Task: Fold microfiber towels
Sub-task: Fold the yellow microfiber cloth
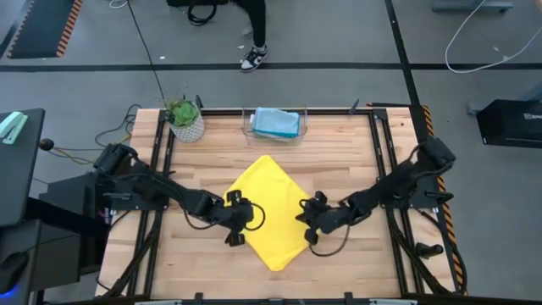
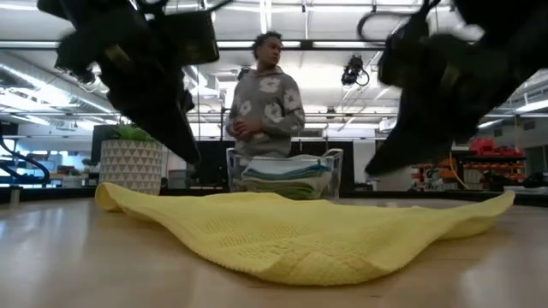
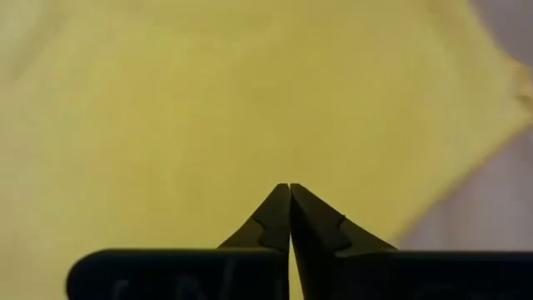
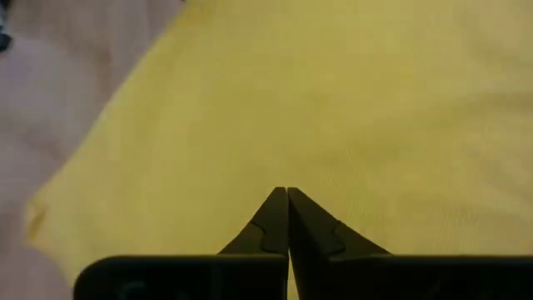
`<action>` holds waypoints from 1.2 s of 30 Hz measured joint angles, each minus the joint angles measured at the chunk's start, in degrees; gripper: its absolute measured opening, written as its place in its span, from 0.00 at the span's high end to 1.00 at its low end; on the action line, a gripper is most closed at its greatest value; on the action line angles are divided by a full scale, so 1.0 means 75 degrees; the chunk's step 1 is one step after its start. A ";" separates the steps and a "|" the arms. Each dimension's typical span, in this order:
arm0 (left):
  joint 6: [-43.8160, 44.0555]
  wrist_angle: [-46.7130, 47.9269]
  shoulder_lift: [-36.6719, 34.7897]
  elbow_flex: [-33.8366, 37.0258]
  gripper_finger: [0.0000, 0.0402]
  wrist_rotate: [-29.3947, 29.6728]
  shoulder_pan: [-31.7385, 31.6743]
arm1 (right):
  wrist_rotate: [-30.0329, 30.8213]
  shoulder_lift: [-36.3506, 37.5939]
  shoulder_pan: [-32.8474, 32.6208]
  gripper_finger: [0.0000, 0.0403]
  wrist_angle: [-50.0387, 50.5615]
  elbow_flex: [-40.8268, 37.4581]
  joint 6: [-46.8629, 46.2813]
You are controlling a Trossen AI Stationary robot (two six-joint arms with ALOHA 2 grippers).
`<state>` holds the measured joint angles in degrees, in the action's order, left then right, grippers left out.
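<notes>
Yellow towel (image 1: 269, 212) lies spread flat on the wooden table (image 1: 356, 152), turned like a diamond, with one corner pointing to the far side and one to the near edge, roughly in the middle of the table. From the low view its near edge is slightly rumpled and its left and right corners lift a little off the wood. The left hand (image 1: 238, 222) hangs over the towel's left corner, and in its wrist view the two dark fingers (image 3: 275, 221) are pressed together tip to tip with yellow cloth filling the picture behind them; whether any cloth is pinched between them I cannot tell. The right hand (image 1: 309, 222) sits over the towel's right corner, its fingers (image 4: 275, 223) likewise closed together above the yellow weave. At the far side of the table stands a clear plastic bin (image 1: 273, 124) holding folded towels (image 1: 276, 121), light blue on top. To its left, at the far left corner, is a potted plant (image 1: 185, 120) in a white patterned pot. A person (image 2: 265, 98) stands in the room beyond the table.
</notes>
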<state>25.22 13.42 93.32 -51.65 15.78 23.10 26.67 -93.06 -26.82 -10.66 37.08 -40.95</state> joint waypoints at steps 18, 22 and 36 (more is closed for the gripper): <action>-0.1306 0.1937 0.0003 0.0124 0.97 -0.0243 -0.0796 | -0.2058 0.0516 0.0493 0.99 0.3236 -0.0017 0.1016; -0.1676 0.1982 0.0003 0.0145 0.96 -0.0253 -0.0802 | -0.2023 0.1711 0.0741 0.99 0.4420 -0.0026 0.1465; -0.2049 -0.0050 -0.0242 0.1060 0.98 -0.1034 -0.0040 | -0.0265 0.2761 -0.0200 0.99 0.3238 -0.0004 0.0816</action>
<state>9.85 13.05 91.50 -43.70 8.02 22.80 24.69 -72.35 -28.32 13.62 37.05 -34.83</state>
